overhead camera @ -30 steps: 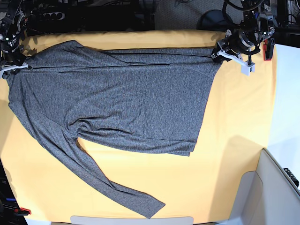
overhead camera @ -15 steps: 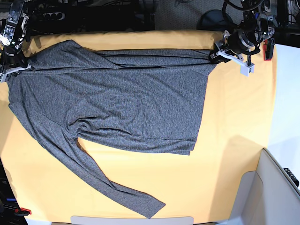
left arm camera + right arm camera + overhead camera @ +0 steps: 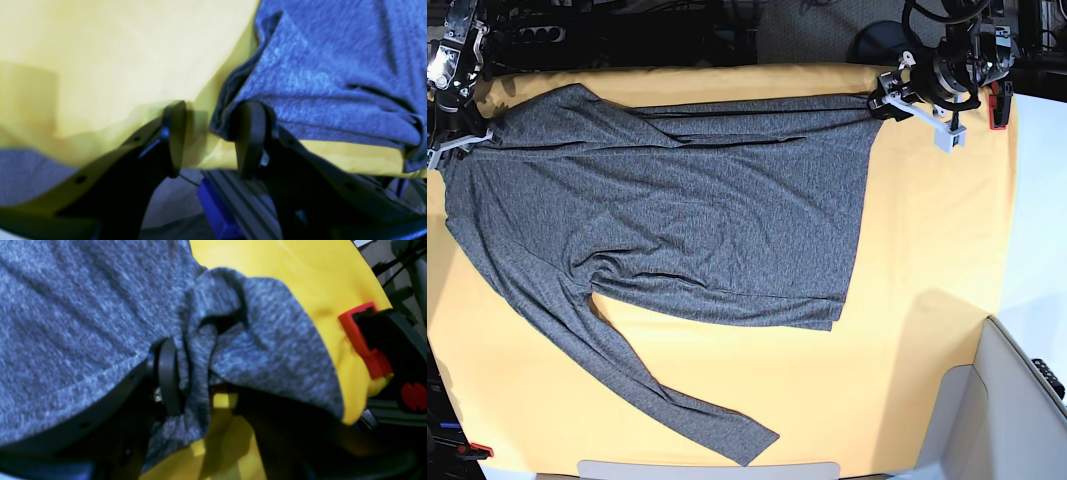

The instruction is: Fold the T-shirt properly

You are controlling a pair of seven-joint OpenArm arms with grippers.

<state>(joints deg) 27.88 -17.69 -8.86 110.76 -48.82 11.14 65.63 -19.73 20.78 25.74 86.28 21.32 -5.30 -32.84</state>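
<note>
The charcoal-grey T-shirt (image 3: pixel 697 210) lies spread flat on the yellow cloth (image 3: pixel 927 260), one long sleeve reaching to the near edge. My left gripper (image 3: pixel 882 103) is at the shirt's far right corner. In the left wrist view (image 3: pixel 211 140) its jaws stand apart, with the shirt corner (image 3: pixel 333 66) lying against the right finger (image 3: pixel 250 136). My right gripper (image 3: pixel 462 138) is at the shirt's far left shoulder. In the right wrist view (image 3: pixel 200 386) it is partly open around a bunched fold of the shirt (image 3: pixel 66 323).
Red clamps (image 3: pixel 997 105) (image 3: pixel 363 340) hold the yellow cloth at the table's far corners, and another (image 3: pixel 479 451) is at the near left. A pale bin (image 3: pixel 1017 410) stands at the near right. Dark equipment lies beyond the far edge.
Both grippers opened, staying about in place. The right hem corner shifted slightly left and farther back.
</note>
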